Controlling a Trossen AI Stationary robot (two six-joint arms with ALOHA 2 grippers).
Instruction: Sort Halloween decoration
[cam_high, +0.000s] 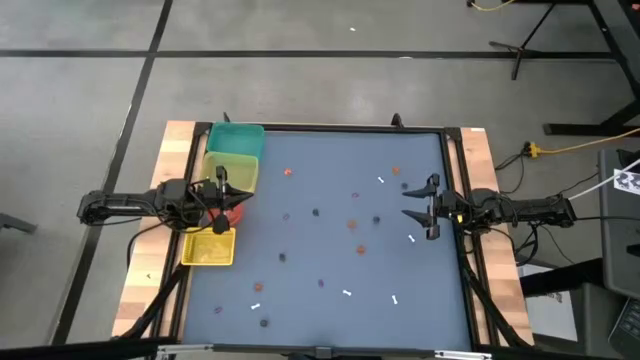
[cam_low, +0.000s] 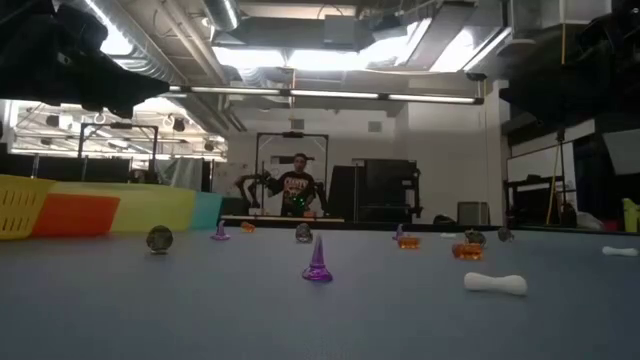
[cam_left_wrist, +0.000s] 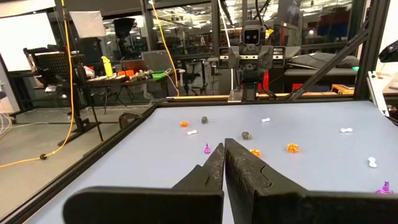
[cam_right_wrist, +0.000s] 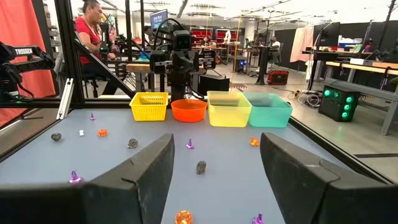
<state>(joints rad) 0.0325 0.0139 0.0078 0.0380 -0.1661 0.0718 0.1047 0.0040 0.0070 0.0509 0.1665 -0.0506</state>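
Note:
The Halloween decoration lies scattered over the blue-grey mat: round orange pieces (cam_high: 352, 224), dark ones (cam_high: 315, 212) and thin white sticks (cam_high: 411, 238). The low view shows a purple cone (cam_low: 317, 262) and a white stick (cam_low: 495, 283) close by. My left gripper (cam_high: 235, 200) hovers shut and empty over the row of bins at the mat's left edge, and its fingers (cam_left_wrist: 222, 155) point across the mat. My right gripper (cam_high: 408, 203) is partly open and empty above the mat's right side. A dark ball (cam_right_wrist: 201, 167) lies on the mat ahead of its fingers.
Along the left edge stand a teal bin (cam_high: 235, 138), a yellow bin (cam_high: 232, 168), a red bowl (cam_high: 238, 212) and a yellow basket (cam_high: 210, 247). A black frame borders the mat (cam_high: 455, 180). A person stands beyond the far edge (cam_low: 297, 190).

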